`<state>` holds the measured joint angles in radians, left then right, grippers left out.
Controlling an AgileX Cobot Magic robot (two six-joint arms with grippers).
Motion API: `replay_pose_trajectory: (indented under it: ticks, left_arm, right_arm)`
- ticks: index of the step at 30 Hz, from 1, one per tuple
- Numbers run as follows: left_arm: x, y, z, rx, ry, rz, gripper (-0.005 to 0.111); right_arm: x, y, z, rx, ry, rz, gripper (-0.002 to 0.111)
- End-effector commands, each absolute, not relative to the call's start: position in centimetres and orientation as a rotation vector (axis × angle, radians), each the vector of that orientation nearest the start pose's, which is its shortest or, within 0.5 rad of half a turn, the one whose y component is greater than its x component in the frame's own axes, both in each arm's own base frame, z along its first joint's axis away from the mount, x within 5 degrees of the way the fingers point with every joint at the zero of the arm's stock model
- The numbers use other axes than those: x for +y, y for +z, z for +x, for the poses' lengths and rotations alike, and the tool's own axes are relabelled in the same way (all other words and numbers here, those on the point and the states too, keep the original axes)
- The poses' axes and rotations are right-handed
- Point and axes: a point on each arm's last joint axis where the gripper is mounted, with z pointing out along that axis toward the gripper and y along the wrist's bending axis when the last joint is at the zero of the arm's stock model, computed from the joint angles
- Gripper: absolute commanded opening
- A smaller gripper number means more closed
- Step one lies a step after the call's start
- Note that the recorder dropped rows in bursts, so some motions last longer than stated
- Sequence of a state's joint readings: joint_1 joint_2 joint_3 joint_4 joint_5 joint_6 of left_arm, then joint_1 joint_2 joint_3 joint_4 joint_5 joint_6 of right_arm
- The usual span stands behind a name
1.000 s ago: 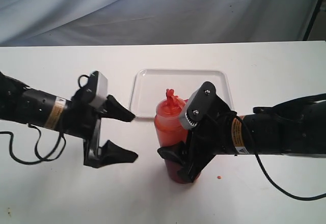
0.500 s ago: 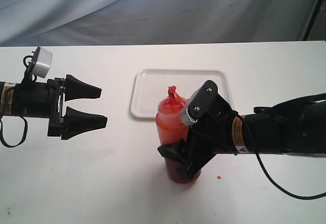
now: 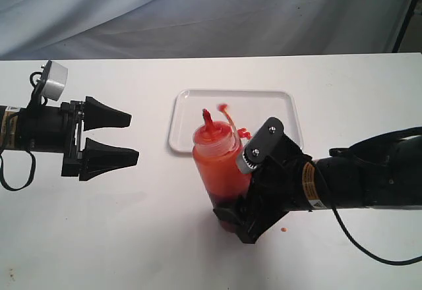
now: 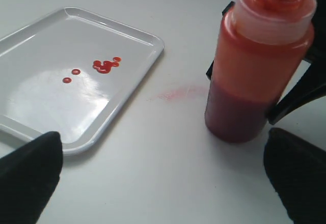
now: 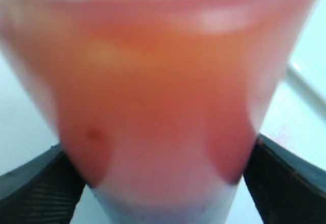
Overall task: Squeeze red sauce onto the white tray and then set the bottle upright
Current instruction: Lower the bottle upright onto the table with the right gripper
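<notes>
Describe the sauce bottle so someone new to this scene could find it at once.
Find the shallow white rectangular plastic tray. Just below its lower long edge in the exterior view stands the translucent red-orange plastic squeeze bottle, loosely between the right gripper's opening fingers. It is the only tall thing; the other red is flat sauce drops in the tray and a small spot on the table.

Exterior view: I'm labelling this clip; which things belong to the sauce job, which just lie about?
Job: bottle, right gripper opening around it, white tray, red sauce drops.
Lying about: open left gripper, stray red spot on table, backdrop cloth.
</notes>
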<state>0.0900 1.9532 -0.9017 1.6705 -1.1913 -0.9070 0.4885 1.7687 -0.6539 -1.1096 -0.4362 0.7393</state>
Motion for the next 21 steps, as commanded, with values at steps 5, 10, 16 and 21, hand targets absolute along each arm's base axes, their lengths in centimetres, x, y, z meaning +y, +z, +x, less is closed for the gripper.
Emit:
replay_pose_trajectory:
  ticks: [5, 10, 16, 21]
  left_arm:
    - [-5.60, 14.89, 32.02, 1.780, -1.038, 1.054, 0.105]
    - [-5.60, 14.89, 32.02, 1.780, -1.038, 1.054, 0.105]
    - [-5.60, 14.89, 32.02, 1.780, -1.038, 1.054, 0.105]
    - [-5.60, 14.89, 32.02, 1.780, -1.038, 1.054, 0.105]
  right_arm:
    - [16.55, 12.32, 24.83, 2.149, 0.511, -1.094, 0.090]
    - [16.55, 12.30, 24.79, 2.166, 0.523, -1.075, 0.090]
    - [16.74, 12.35, 24.57, 2.157, 0.559, -1.096, 0.090]
    - [16.75, 12.26, 24.36, 2.184, 0.582, -1.093, 0.090]
